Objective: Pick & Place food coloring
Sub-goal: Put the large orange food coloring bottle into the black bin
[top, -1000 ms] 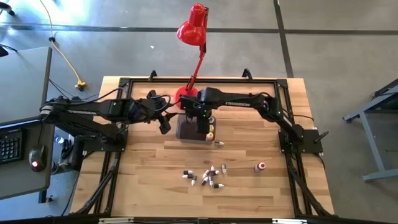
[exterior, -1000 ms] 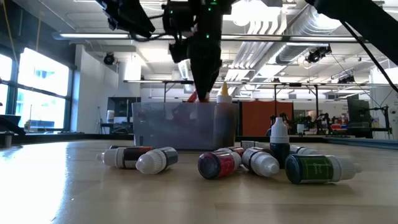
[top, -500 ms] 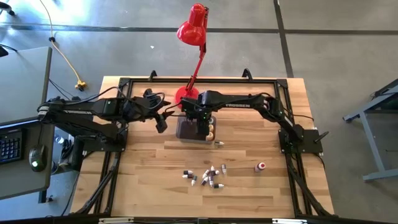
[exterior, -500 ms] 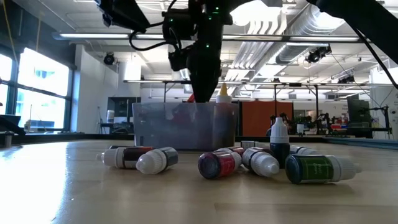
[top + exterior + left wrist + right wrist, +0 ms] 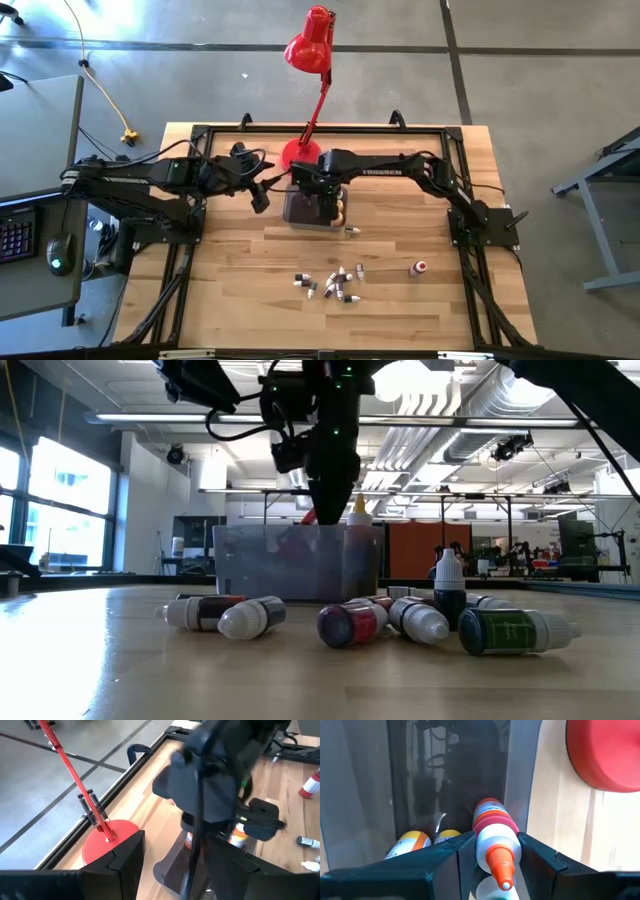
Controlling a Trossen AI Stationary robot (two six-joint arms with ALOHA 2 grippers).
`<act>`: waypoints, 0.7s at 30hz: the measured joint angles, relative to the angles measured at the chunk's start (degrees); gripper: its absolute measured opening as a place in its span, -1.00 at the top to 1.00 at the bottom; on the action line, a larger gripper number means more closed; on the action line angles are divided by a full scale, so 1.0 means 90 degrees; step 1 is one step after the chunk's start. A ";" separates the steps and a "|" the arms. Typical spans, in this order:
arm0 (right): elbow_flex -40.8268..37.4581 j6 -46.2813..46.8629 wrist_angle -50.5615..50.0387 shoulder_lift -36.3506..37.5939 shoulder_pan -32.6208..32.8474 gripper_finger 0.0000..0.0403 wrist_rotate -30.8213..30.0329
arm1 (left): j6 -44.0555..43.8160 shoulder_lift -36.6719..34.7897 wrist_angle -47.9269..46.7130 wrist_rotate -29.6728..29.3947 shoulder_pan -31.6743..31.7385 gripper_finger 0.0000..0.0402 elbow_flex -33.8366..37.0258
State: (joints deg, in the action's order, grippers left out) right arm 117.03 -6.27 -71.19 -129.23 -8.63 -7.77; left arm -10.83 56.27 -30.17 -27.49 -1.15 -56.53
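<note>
Since a second ago the left arm has barely moved; the right gripper (image 5: 326,205) stays over the grey translucent plastic tub (image 5: 300,212), jaws easing apart around a red squeeze bottle with orange cap (image 5: 495,840). Left gripper (image 5: 262,198) hovers open, empty, beside the tub. Red desk lamp (image 5: 310,45) crowds 12 o'clock. Loose small bottles (image 5: 335,283) lie at 6 o'clock: probably light, slick, roll easily; grip mid-body.

The wooden table (image 5: 230,290) holds a grey tub (image 5: 300,213) near its back edge, beside a red lamp (image 5: 297,152). Small bottles (image 5: 330,284) lie near the middle. One more bottle (image 5: 419,268) lies apart, toward the right edge.
</note>
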 joint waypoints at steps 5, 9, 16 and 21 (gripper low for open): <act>0.0000 -0.0243 -0.0058 0.0001 0.0058 0.36 -0.0033 | 0.0000 0.0002 0.0009 -0.0012 0.0000 0.06 0.0000; -0.0014 -0.0393 -0.0139 0.0091 0.0109 0.36 -0.0091 | 0.0000 0.0002 0.0012 -0.0009 0.0000 0.06 0.0000; -0.0029 -0.0726 -0.0125 0.0153 0.0047 0.36 -0.0056 | 0.0001 0.0005 0.0064 -0.0025 0.0000 0.06 0.0002; -0.0034 -0.0685 -0.0056 0.0168 -0.0040 0.36 0.0051 | 0.0000 0.0002 0.0060 -0.0022 0.0000 0.06 0.0002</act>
State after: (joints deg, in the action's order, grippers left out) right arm 116.73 -12.43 -71.69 -127.72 -8.99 -7.31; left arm -10.83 56.29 -29.63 -27.68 -1.15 -56.51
